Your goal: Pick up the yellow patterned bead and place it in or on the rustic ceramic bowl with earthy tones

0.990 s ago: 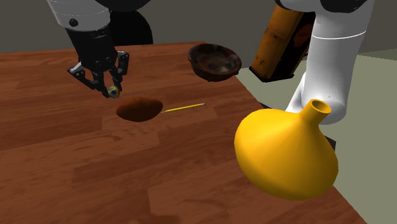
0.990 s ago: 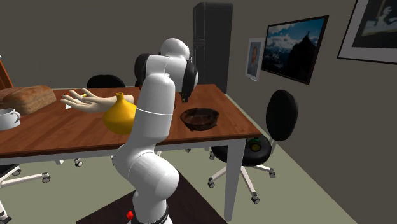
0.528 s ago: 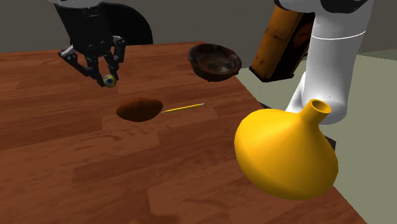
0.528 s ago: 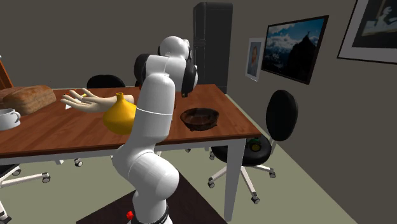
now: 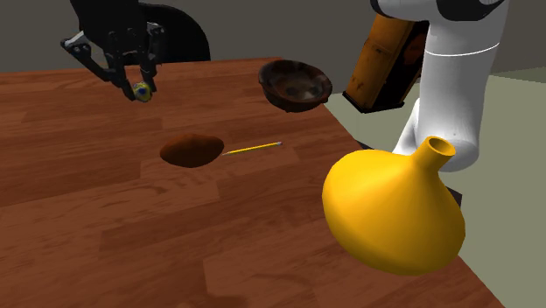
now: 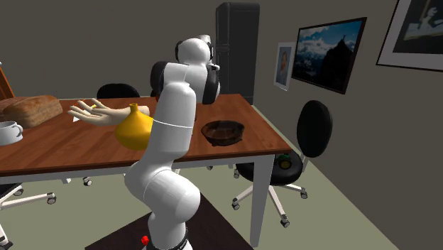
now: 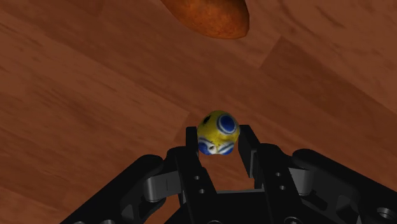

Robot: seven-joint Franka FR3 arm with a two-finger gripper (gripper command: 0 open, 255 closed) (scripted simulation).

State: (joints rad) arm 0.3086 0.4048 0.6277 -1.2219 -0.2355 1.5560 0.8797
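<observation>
My black gripper (image 5: 142, 87) hangs high over the far left part of the wooden table (image 5: 105, 227), shut on a small yellow bead (image 5: 143, 90) with blue spots. In the wrist view the bead (image 7: 217, 133) sits clasped between the two fingertips of the gripper (image 7: 218, 141), well above the wood. The dark brown bowl (image 5: 296, 84) with a mottled inside stands near the table's far right corner, well to the right of the gripper. The second exterior view has the bowl (image 6: 223, 131) at the table's near right end.
A brown oval lump (image 5: 192, 150) and a thin yellow stick (image 5: 252, 148) lie mid-table between gripper and bowl. A large yellow vase (image 5: 394, 210) stands at the near right beside my white arm (image 5: 451, 87). Bread (image 6: 32, 109) and a cup (image 6: 8, 131) are on the table, and chairs (image 6: 312, 131) surround it.
The gripper has risen with the bead and drifted toward the shoulder view's upper left, farther above the table. The bowl, lump and stick have not moved.
</observation>
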